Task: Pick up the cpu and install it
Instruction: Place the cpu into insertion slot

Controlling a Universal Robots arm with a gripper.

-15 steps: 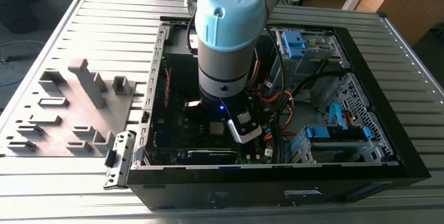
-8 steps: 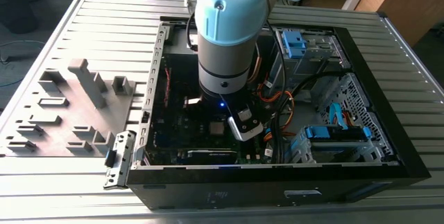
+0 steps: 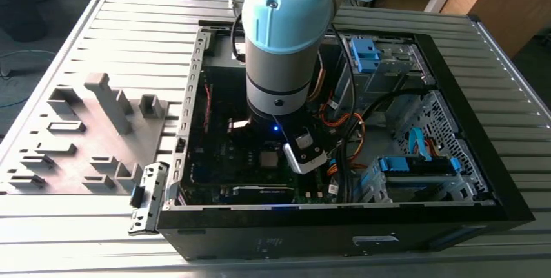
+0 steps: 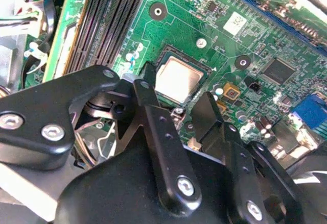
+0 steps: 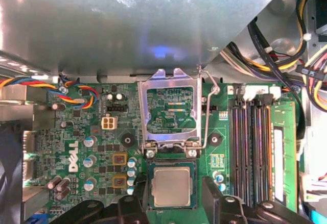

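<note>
The cpu [image 5: 172,185] is a small square chip with a silver-grey top. It lies flat in its socket on the green motherboard [image 5: 76,132], and it also appears in the second wrist view [image 4: 176,80]. My gripper [image 5: 173,199] is open and hangs just above it. One black finger [image 5: 134,206] stands on each side of the socket, apart from the chip's edges. In the second wrist view the fingertips [image 4: 205,104] flank the chip the same way. The socket's metal load plate [image 5: 171,106] stands swung open beside the chip.
The arm [image 3: 280,65] reaches down into an open black computer case [image 3: 482,181] on a slatted metal table. Memory slots [image 5: 253,147], bundled cables [image 5: 286,45] and a grey metal cage [image 5: 127,20] crowd the socket. A grey fixture block [image 3: 86,136] sits at the exterior view's left.
</note>
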